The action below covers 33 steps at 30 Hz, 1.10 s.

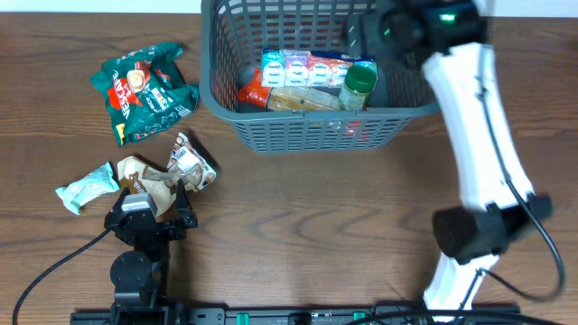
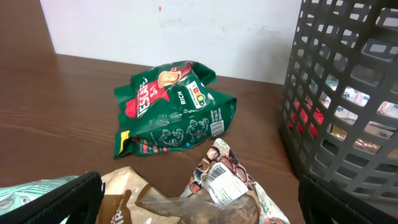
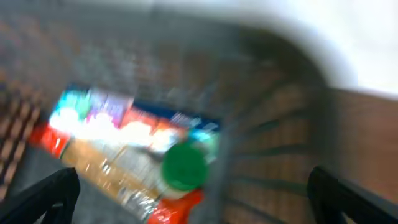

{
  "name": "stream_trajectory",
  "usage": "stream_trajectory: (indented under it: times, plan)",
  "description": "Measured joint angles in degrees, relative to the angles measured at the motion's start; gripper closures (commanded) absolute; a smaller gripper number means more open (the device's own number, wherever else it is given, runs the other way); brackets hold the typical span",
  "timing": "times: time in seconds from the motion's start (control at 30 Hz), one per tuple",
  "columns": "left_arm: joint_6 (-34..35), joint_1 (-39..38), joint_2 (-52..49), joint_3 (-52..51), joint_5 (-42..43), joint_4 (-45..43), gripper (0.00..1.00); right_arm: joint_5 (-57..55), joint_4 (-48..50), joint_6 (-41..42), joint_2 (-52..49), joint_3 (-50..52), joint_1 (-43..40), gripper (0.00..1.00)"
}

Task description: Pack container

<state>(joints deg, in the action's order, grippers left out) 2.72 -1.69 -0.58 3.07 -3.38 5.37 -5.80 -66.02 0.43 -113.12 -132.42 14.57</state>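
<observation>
The dark grey lattice basket [image 1: 307,126] stands at the table's far centre. It holds a colourful multipack [image 1: 302,68], a cracker pack [image 1: 298,99], a red packet [image 1: 253,92] and a green-capped jar [image 1: 358,86]. My right gripper [image 1: 363,38] hovers over the basket's right side, open and empty. Its wrist view is blurred and shows the green cap [image 3: 185,167] below the open jaws [image 3: 196,199]. My left gripper [image 1: 152,192] is open, well above a brown packet [image 1: 144,176]. In the left wrist view the open jaws [image 2: 199,202] frame that packet [image 2: 217,193], with the basket [image 2: 336,93] at the right.
A green coffee bag [image 1: 144,90] lies at the far left and also shows in the left wrist view [image 2: 174,106]. A patterned packet [image 1: 191,162] and a pale teal packet [image 1: 88,190] lie beside the brown one. A white wall rises behind the table.
</observation>
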Motion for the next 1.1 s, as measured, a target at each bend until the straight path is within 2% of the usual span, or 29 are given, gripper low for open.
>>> stream_trajectory:
  times: [0.17,0.33,0.43,0.67,0.8,1.1]
  plan:
    - [0.0,0.0,0.0,0.0,0.0,0.0,0.02,-8.7,-2.1,3.3,8.2,-4.6,-4.6,0.01]
    - [0.0,0.0,0.0,0.0,0.0,0.0,0.01,-14.1,-4.5,10.6,12.5,-4.9,-17.2,0.01]
    - [0.0,0.0,0.0,0.0,0.0,0.0,0.02,-14.6,-5.2,13.5,12.7,-4.9,-24.3,0.01]
    - [0.0,0.0,0.0,0.0,0.0,0.0,0.01,-13.7,-6.7,15.9,12.7,-4.8,-35.0,0.01]
    - [0.0,0.0,0.0,0.0,0.0,0.0,0.02,-13.5,-6.7,16.2,12.7,-4.8,-37.8,0.01]
    - [0.0,0.0,0.0,0.0,0.0,0.0,0.01,-12.9,-8.1,16.6,12.7,-4.8,-38.1,0.01]
